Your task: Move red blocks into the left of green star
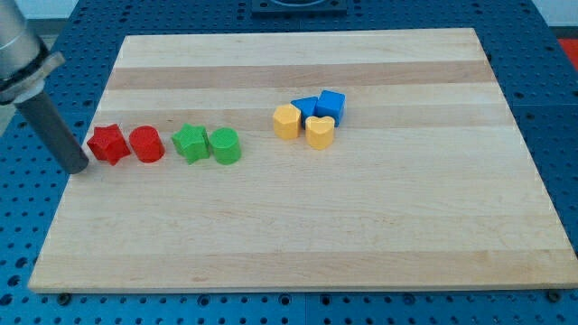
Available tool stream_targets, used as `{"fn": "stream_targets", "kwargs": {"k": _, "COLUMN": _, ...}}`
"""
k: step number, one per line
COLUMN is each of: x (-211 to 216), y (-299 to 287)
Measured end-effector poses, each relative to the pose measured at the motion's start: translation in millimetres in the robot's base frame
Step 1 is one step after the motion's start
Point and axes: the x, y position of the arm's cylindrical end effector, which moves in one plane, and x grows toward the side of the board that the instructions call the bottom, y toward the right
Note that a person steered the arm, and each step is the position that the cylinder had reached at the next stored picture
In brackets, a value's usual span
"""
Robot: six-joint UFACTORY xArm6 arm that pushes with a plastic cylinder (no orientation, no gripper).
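1. Nearest the camera is the bare front strip of the wooden board (298,244); every block sits farther back.
2. My tip (78,168) rests at the board's left edge, just left of the red star (108,144), close to it, though whether it touches I cannot tell.
3. It is a plain dark rod, so it has no jaws and holds nothing.
4. Both red blocks lie left of the green star (191,143): the red star, then the red cylinder (146,144) just beside it on the right.
5. A small gap separates the red cylinder from the green star.
6. Touching the green star's right side is the green cylinder (225,146).
7. Farther right and slightly farther back sits a tight cluster of 4: a yellow block (286,122), a yellow heart (319,132), and 2 blue blocks, one (305,107) left of the other (331,105).
8. Around the board lies a blue perforated table (560,108).
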Motion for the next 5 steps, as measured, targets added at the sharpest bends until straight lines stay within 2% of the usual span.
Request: {"fn": "stream_targets", "kwargs": {"k": 5, "x": -41.0, "y": -1.2}}
